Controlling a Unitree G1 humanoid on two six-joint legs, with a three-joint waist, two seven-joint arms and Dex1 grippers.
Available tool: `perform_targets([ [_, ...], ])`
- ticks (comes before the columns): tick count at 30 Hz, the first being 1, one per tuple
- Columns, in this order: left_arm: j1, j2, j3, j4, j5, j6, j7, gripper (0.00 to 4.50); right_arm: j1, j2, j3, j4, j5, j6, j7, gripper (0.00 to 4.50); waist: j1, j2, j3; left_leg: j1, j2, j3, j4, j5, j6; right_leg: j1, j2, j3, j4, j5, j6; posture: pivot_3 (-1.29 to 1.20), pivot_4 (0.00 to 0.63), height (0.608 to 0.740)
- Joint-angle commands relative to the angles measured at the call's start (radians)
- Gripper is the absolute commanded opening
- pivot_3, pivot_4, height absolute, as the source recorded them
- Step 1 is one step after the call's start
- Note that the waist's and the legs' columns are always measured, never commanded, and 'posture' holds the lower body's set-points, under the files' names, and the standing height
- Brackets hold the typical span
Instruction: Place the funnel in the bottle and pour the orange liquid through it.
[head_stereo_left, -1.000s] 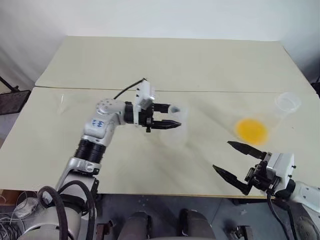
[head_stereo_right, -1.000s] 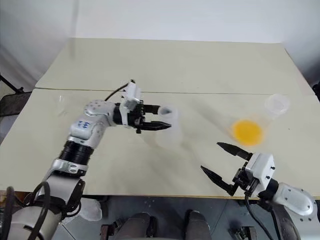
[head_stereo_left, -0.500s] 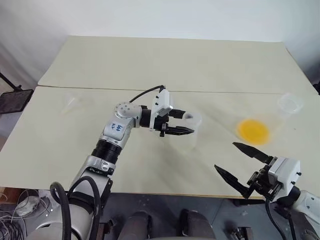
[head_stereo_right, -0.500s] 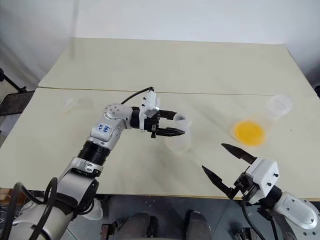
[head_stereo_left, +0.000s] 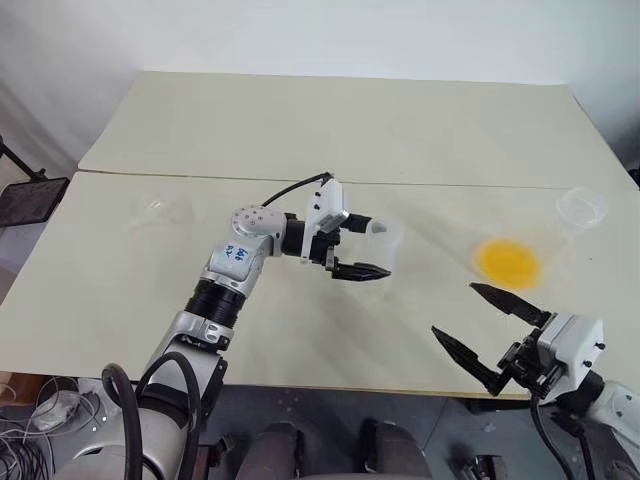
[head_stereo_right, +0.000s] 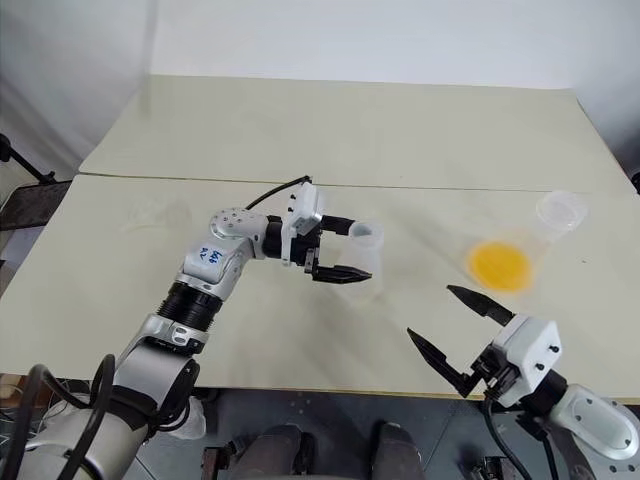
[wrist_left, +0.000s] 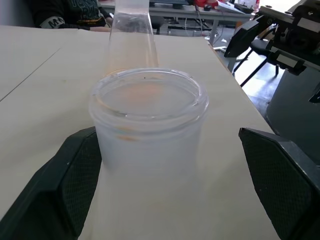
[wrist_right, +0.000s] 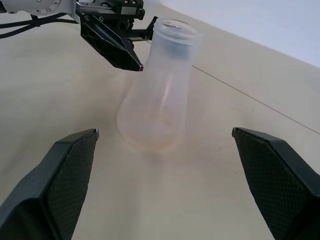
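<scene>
The bottle (head_stereo_left: 380, 245), a small clear conical flask, stands upright at the table's middle. My left gripper (head_stereo_left: 378, 246) is open, with one finger on each side of the bottle's neck (wrist_left: 150, 115) and a gap only at the front side. The funnel (head_stereo_left: 155, 208) lies as a faint clear shape far to the left. The orange liquid (head_stereo_left: 505, 260) sits as a round patch in the larger clear flask (head_stereo_left: 578, 208) at the right. My right gripper (head_stereo_left: 453, 309) hangs open near the front edge, just in front of that flask, holding nothing.
The cream table (head_stereo_left: 300, 330) meets a second table (head_stereo_left: 350, 120) behind it along a seam. The front edge runs just under my right gripper. Open tabletop lies between the bottle and the larger flask.
My left gripper's fingers have spread apart around the bottle's neck, and the bottle stays standing. The right gripper has kept its place.
</scene>
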Motion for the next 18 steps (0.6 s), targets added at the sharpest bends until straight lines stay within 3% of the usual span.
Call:
perform_targets([
  [1,-0.005,0.003,0.021,-0.053,-0.018,0.011,0.009,4.47,-0.009,-0.015,-0.032,-0.024,0.016,0.002,0.005,4.5,0.0,0.0,0.0,0.0,0.0,0.0,0.0,0.0,0.0,0.0,0.0,0.0,0.0,0.0,0.0,0.0,0.15,0.74],
  [18,0.005,0.028,0.035,-0.091,-0.029,0.076,0.01,4.47,-0.031,-0.012,-0.037,-0.008,0.011,0.004,0.014,4.5,-0.001,0.0,0.0,0.0,0.0,0.0,0.0,0.0,0.0,0.0,0.0,0.0,0.0,0.0,0.0,0.0,0.15,0.74],
])
